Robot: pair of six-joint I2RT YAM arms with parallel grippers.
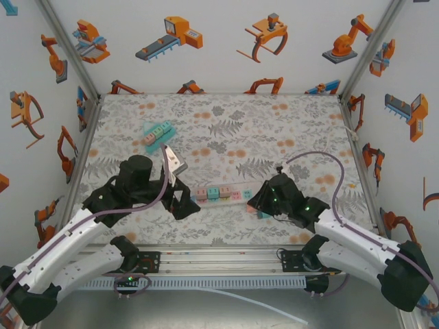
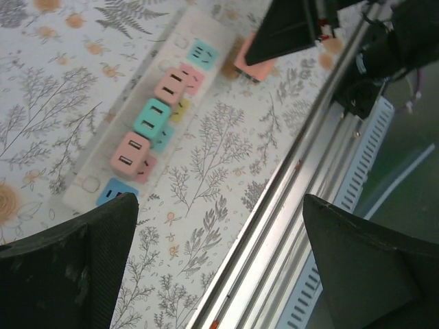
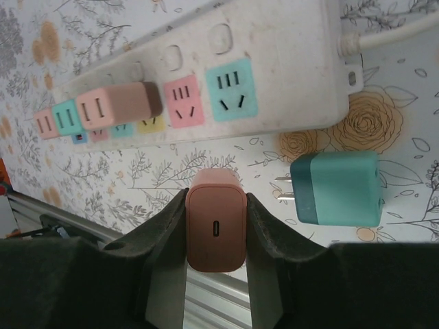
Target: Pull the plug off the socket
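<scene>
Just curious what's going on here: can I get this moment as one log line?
right gripper: shut on pink plug, clear of power strip | teal plug: unplugged, beside strip | left gripper: open, near strip

Enclosure has three white walls: back wall point(image 1: 219, 68), left wall point(image 1: 31, 75), right wall point(image 1: 411, 62). All are printed with cartoon robot arms and machines in orange, grey and blue.

Aluminium posts point(image 1: 71, 46) run diagonally at the upper left and upper right of the frame, where the walls meet.

Bench point(image 1: 274, 127) is covered edge to edge by a pale sheet with grey fern and leaf pattern and orange blossoms. Aluminium rail point(image 1: 219, 259) lies along the bench's near edge, lower centre. White slotted cable duct point(image 1: 226, 282) sits just below it. Plain grey surface point(image 1: 206, 312) lies along the bottom of the frame.

Light is even and diffuse, shadows soft.
</scene>
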